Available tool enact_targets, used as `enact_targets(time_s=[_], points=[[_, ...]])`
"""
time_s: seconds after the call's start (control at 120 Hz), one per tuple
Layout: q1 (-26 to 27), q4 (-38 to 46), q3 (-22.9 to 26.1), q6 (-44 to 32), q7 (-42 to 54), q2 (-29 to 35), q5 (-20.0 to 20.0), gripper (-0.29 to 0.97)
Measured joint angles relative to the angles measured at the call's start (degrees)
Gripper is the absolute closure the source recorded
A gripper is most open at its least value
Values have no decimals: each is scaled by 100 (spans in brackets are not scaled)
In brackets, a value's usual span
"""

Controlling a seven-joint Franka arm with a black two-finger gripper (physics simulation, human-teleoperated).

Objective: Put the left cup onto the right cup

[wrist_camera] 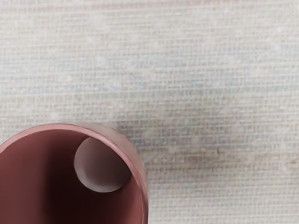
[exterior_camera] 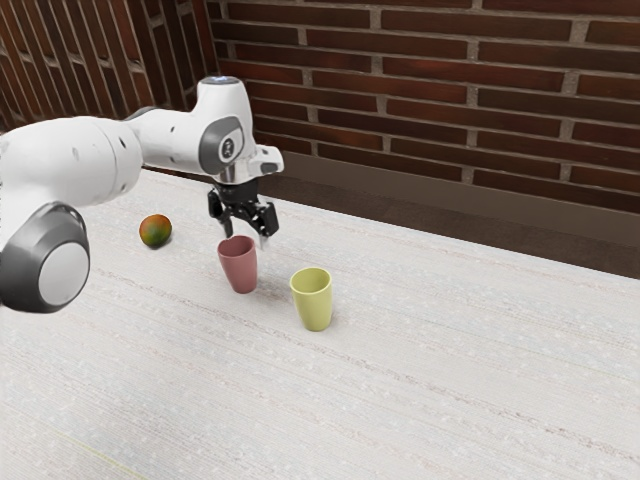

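A dusky-red cup (exterior_camera: 238, 264) stands upright on the pale table, toward the exterior view's left. A yellow-green cup (exterior_camera: 312, 298) stands upright a short way to its right and slightly nearer the camera. My gripper (exterior_camera: 243, 224) hangs just above the red cup's rim, its black fingers apart and pointing down, holding nothing. Seen from the wrist, the red cup (wrist_camera: 42, 186) is directly under my hand, its open mouth and pale bottom visible.
A small orange-green fruit (exterior_camera: 155, 231) lies on the table (exterior_camera: 450, 380) to the left of the red cup. A dark brick wall (exterior_camera: 450, 90) runs behind the table's far edge.
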State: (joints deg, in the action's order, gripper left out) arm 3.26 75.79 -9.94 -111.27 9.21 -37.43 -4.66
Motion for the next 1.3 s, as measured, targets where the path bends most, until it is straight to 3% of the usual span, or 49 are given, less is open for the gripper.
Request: enact_targets(time_s=[0.367, 0.567, 0.75, 1.092, 1.3], points=[[-79, 28, -21, -563, 6, -538, -235, 1], [-79, 26, -17, -642, -41, -511, -278, 49], [-77, 26, -17, -663, -80, -493, -260, 69], [-71, 36, -17, -609, -138, -220, -253, 77], [146, 379, 19, -76, -149, 737, -156, 78]])
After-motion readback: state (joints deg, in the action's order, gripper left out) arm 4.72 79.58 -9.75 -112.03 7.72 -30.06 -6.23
